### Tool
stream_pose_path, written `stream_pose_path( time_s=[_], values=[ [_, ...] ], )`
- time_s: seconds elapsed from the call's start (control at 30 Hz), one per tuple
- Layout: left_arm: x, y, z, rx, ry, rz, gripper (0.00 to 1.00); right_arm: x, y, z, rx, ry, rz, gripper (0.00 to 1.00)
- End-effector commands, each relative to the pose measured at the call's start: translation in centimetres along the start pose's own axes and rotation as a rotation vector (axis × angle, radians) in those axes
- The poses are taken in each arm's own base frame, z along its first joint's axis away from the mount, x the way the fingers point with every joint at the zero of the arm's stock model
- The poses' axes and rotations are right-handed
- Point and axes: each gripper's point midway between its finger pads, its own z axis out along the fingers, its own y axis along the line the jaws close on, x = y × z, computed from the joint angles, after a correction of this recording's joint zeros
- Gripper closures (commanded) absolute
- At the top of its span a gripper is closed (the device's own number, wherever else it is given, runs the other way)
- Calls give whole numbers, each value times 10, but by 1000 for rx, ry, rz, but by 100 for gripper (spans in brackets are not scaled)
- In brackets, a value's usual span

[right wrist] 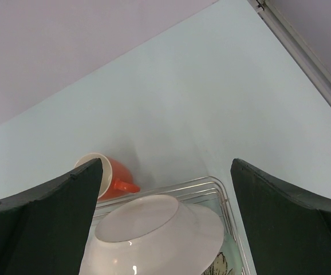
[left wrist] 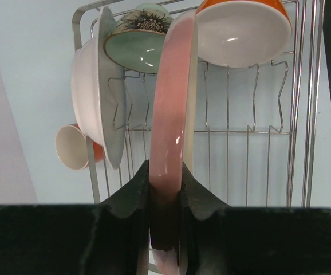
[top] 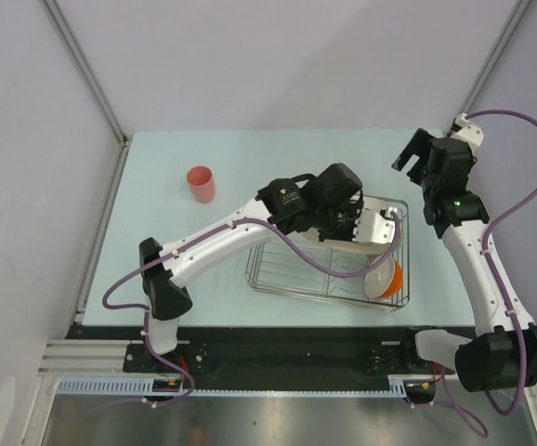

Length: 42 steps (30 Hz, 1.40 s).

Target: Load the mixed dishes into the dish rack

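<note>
My left gripper (left wrist: 165, 169) is shut on the rim of the large pink plate (left wrist: 174, 114), which stands on edge over the silver dish rack (left wrist: 251, 132). In the rack are the white bowl (left wrist: 94, 97), the sage-green bowl (left wrist: 137, 48) and the orange white-lined bowl (left wrist: 240, 28). The orange mug (left wrist: 74, 146) lies on the table just outside the rack. The pink tumbler (top: 201, 183) stands alone at the far left. My right gripper (top: 415, 153) is open and empty, above the table beyond the rack's far right corner.
The rack (top: 329, 260) sits at centre right of the pale table, with the orange bowl (top: 386, 279) at its near right end. The right wrist view shows the mug (right wrist: 111, 175), the white bowl (right wrist: 154, 232) and the rack rim (right wrist: 211, 183). Grey walls enclose the table.
</note>
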Motion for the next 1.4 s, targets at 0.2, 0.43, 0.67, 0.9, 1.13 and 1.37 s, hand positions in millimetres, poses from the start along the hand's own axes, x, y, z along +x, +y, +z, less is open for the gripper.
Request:
stream_pose_path(
  time_s=[0.2, 0.43, 0.67, 0.9, 1.13, 1.37],
  values=[
    [-49, 18, -1, -63, -167, 83, 100, -17, -6, -6, 23, -69, 20, 0],
    [-48, 15, 18, -37, -163, 69, 100, -15, -7, -12, 14, -65, 10, 0],
    [-42, 5, 41, 2, -144, 42, 100, -10, 0, -17, -15, -60, 1, 0],
    [-25, -8, 57, 33, -101, 15, 100, -3, 2, -17, -23, -54, -5, 0],
    [3, -25, 74, 67, -34, -10, 100, -1, 2, -15, -24, -48, 3, 0],
    [5, -27, 69, 67, -19, -25, 52, 0, 5, -13, -32, -46, 14, 0]
  ],
)
